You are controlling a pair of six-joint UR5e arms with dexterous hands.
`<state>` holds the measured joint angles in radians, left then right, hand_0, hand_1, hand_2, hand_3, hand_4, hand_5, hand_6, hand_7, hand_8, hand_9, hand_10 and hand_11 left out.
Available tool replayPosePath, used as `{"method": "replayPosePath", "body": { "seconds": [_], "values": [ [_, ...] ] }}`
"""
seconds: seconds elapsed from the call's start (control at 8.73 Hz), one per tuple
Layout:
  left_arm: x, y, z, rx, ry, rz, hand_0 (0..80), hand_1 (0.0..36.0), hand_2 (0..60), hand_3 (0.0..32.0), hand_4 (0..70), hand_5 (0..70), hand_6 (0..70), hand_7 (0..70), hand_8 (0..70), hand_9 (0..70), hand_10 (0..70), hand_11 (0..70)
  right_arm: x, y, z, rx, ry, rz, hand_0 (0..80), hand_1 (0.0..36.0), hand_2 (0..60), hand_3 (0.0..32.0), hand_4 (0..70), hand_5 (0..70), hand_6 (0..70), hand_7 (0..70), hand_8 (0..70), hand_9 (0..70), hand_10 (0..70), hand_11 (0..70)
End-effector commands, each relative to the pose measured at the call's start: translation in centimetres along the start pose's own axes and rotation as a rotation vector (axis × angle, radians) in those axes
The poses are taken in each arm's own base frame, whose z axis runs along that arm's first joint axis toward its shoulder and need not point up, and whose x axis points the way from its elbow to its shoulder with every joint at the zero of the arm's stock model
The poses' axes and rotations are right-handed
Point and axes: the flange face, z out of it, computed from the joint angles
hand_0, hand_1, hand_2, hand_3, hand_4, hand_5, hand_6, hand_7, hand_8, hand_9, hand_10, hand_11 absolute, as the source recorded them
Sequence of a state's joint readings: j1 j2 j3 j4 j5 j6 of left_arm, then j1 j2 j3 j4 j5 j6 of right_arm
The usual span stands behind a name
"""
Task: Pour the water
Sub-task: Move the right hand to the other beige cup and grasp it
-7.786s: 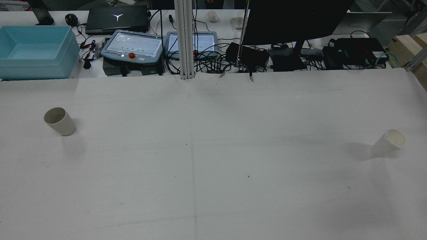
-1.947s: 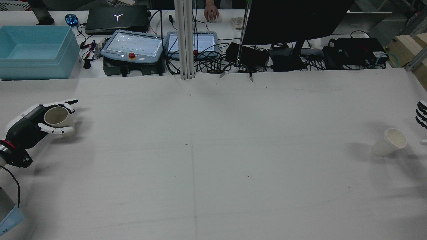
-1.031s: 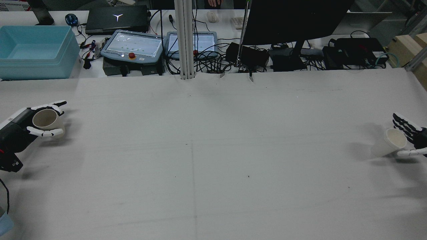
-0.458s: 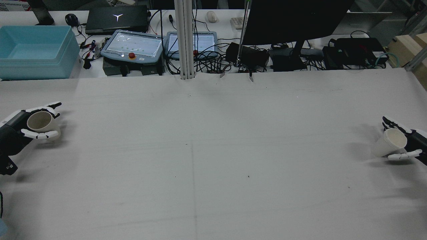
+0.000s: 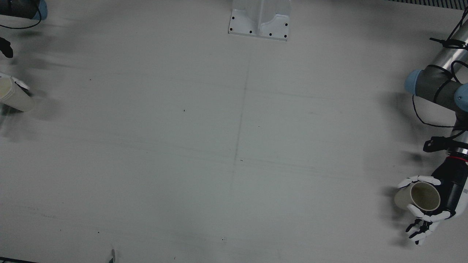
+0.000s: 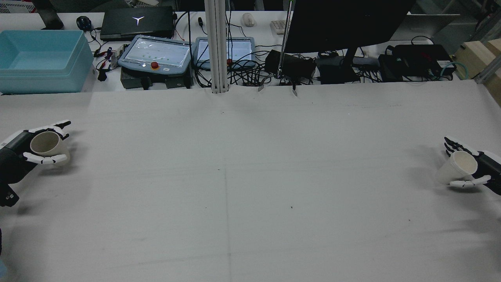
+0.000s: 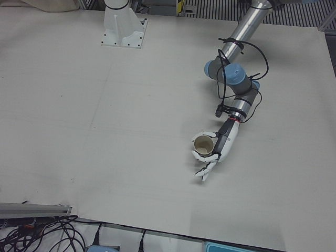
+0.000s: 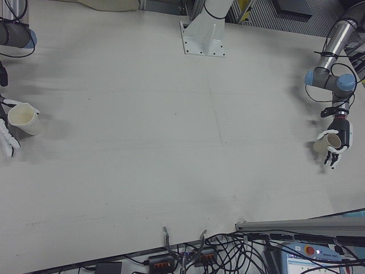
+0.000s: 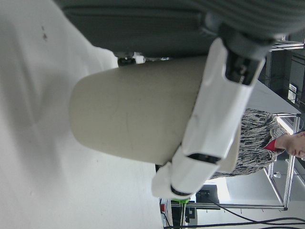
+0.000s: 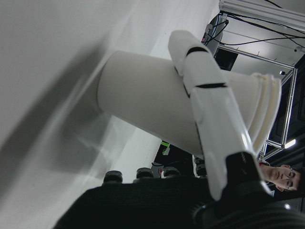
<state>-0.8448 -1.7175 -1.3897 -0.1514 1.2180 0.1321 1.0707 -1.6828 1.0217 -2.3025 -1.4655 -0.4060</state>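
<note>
While both paper cups taper smoothly toward their bases, the beige cup (image 6: pixel 46 144) at the rear view's far left edge is held mouth-up off the table, leaning slightly, with the left hand (image 6: pixel 24 150) wrapped around it. At the far right edge, the white cup (image 6: pixel 457 167), ridged at its rim, tilts rightward inside the right hand (image 6: pixel 473 168), whose fingers are still nearly straight beside it.

Dim, even overhead light; soft shadows, blurred edges.
</note>
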Motion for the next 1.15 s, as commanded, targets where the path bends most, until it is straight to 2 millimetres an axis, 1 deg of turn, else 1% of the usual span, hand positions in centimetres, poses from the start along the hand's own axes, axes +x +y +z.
{"method": "replayPosePath", "body": {
  "seconds": [0.0, 0.11, 0.23, 0.34, 0.46, 0.57, 0.69, 0.8, 0.92, 1.03],
  "values": [
    [-0.1, -0.3, -0.4, 0.002, 0.011, -0.001, 80.0, 36.0, 60.0, 0.0, 70.0, 70.0, 11.4, 18.2, 5.7, 5.6, 7.6, 14.9, 0.2, 0.1, 0.1, -0.001, 0.002, -0.001, 80.0, 36.0, 33.6, 0.8, 1.7, 16.0, 14.1, 26.4, 6.2, 8.1, 4.7, 11.6],
    [-0.4, -0.4, -0.5, 0.005, 0.008, 0.000, 80.0, 36.0, 60.0, 0.0, 70.0, 70.0, 11.5, 18.2, 5.7, 5.5, 7.7, 15.0, 0.2, 0.1, 0.1, 0.000, 0.001, 0.001, 80.0, 36.0, 48.5, 2.6, 6.9, 21.5, 26.3, 49.0, 27.2, 38.0, 15.7, 27.9],
    [-0.5, -0.4, -0.5, 0.005, 0.006, 0.001, 80.0, 36.0, 60.0, 0.0, 70.0, 70.0, 11.6, 18.3, 5.7, 5.6, 7.6, 14.8, 0.2, 0.1, 0.1, 0.000, -0.001, 0.001, 80.0, 36.0, 49.9, 3.8, 7.2, 23.2, 29.9, 52.4, 33.0, 45.1, 19.7, 33.8],
    [-0.5, -0.4, -0.5, 0.005, 0.006, 0.001, 80.0, 36.0, 60.0, 0.0, 70.0, 70.0, 11.9, 18.6, 5.7, 5.7, 7.7, 14.9, 0.2, 0.1, 0.1, 0.000, -0.001, 0.001, 80.0, 36.0, 46.0, 1.4, 8.7, 22.6, 30.6, 50.6, 32.3, 43.9, 19.6, 33.4],
    [-0.6, -0.4, -0.5, 0.005, 0.005, 0.001, 80.0, 36.0, 60.0, 0.0, 70.0, 70.0, 12.0, 18.6, 5.8, 5.8, 7.7, 15.0, 0.2, 0.2, 0.2, 0.000, -0.003, 0.003, 80.0, 36.0, 44.0, 0.0, 11.5, 23.1, 33.1, 50.4, 32.9, 44.2, 21.3, 35.9],
    [-0.8, -0.4, -0.5, 0.006, 0.000, 0.001, 80.0, 36.0, 60.0, 0.0, 70.0, 70.0, 12.1, 18.7, 5.9, 5.8, 7.7, 15.0, 0.0, 0.1, 0.1, 0.001, -0.005, 0.010, 80.0, 36.0, 56.6, 0.8, 11.1, 24.7, 34.1, 49.3, 34.7, 45.6, 23.9, 39.9],
    [-1.0, -0.2, -0.5, 0.005, -0.005, 0.001, 80.0, 36.0, 60.0, 0.0, 70.0, 70.0, 12.2, 18.8, 6.0, 5.8, 7.7, 15.0, -0.4, 0.9, 0.4, -0.016, -0.017, 0.023, 80.0, 36.0, 60.0, 4.6, 8.4, 25.3, 33.6, 46.7, 35.7, 46.2, 26.3, 43.1],
    [-1.6, 1.2, -0.3, 0.005, -0.019, 0.002, 80.0, 36.0, 60.0, 0.0, 70.0, 70.0, 12.3, 18.9, 5.9, 5.8, 7.7, 14.9, -1.3, 2.0, 1.4, -0.034, -0.037, 0.032, 80.0, 36.0, 60.0, 9.6, 4.9, 25.0, 30.6, 42.0, 32.5, 42.2, 25.9, 42.8],
    [-3.1, 3.0, 0.0, -0.002, -0.045, 0.003, 80.0, 36.0, 60.0, 0.0, 70.0, 70.0, 12.6, 19.4, 5.8, 5.8, 7.5, 14.7, -2.3, 2.8, 1.8, -0.050, -0.061, 0.056, 80.0, 36.0, 60.0, 14.0, 3.8, 24.8, 29.6, 40.2, 30.5, 39.7, 24.7, 41.2],
    [-5.2, 5.0, 0.2, -0.009, -0.084, 0.007, 80.0, 36.0, 60.0, 0.0, 70.0, 70.0, 13.1, 19.8, 6.0, 5.9, 7.7, 14.9, -4.8, 3.6, 2.3, -0.068, -0.119, 0.081, 80.0, 36.0, 60.0, 15.4, 5.3, 24.9, 30.6, 41.1, 31.0, 40.4, 24.2, 40.6]
  ]
}}
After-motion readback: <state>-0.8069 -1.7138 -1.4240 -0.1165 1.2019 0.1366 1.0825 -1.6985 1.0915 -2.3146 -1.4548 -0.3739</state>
